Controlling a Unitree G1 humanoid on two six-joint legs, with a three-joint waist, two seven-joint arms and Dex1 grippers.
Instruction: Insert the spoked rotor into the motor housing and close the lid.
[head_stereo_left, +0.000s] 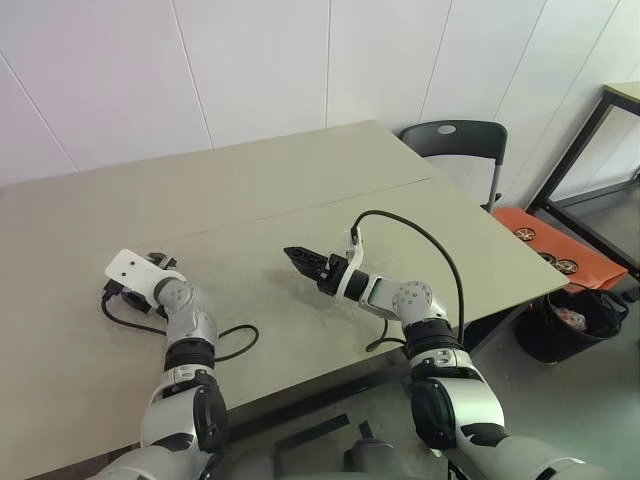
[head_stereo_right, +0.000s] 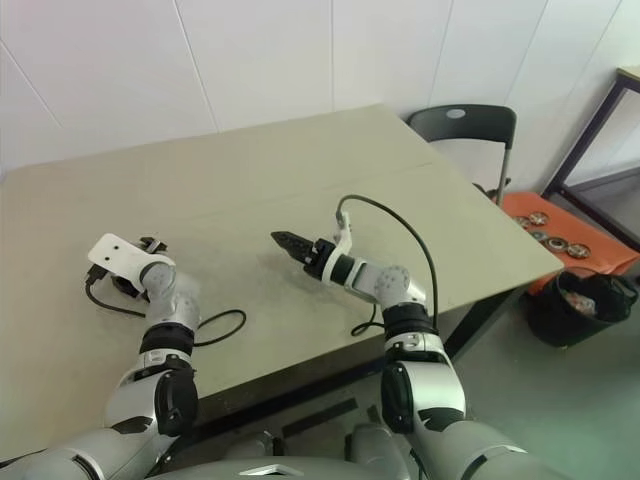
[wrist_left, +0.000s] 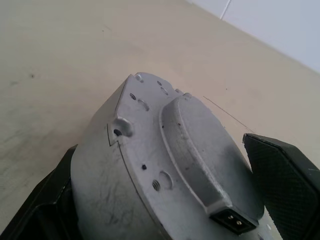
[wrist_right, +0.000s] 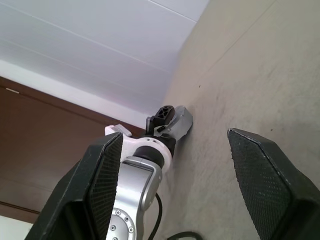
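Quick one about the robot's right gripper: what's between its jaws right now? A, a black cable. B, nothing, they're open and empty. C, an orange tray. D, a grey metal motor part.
B: the right gripper hangs over the table with its jaws standing apart, and the right wrist view shows nothing caught in the gap between them.

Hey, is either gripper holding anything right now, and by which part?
The left gripper clamps a round grey metal motor housing across its outer sides, one black finger on each. The right gripper is open and empty.
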